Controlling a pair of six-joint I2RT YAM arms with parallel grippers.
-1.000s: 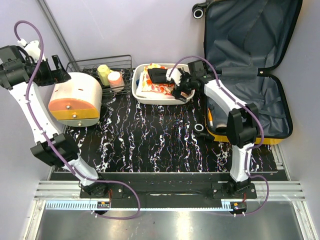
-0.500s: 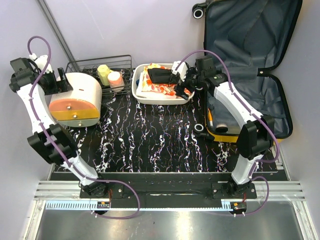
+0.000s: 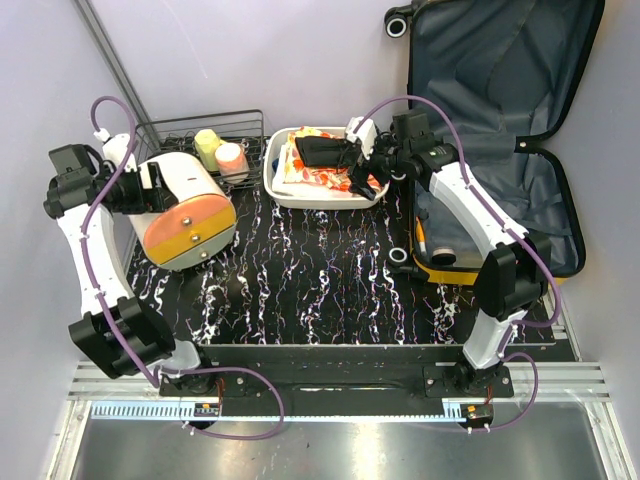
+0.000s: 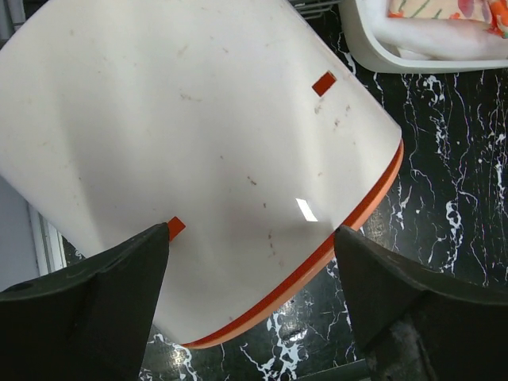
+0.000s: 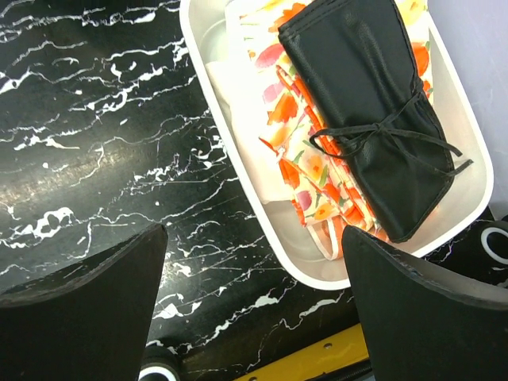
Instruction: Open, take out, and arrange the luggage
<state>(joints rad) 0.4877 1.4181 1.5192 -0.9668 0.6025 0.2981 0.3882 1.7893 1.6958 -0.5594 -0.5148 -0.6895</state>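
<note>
My left hand [image 4: 250,234] is at the left end of the cream-and-orange round container [image 3: 185,210]. Its two fingers [image 4: 95,302] are spread wide, one at the slot in the container's top and one at its front edge. I cannot tell if they are squeezing it or only sitting close to it. The container stands upright on the black counter [image 3: 300,270], turned at a slant with its orange face pointing to the front.

My right hand [image 5: 254,234] hangs over the near edge of the white tray [image 3: 310,203]. Its fingers are wide apart and there is nothing between them. In the tray lies a flowery cloth [image 5: 309,175], and on top of it a black rolled pouch [image 5: 373,111] tied with a thin string.

The luggage [image 3: 545,210] is at the back right of the counter, just to the right of the tray. It is open. Its lid stands up against the wall and shows the grey lining. The yellow shell shows along the near side.

Behind the container is a wire rack [image 3: 180,128] with a yellow cup [image 3: 208,148] and a pink cup [image 3: 231,158] in it.
</note>
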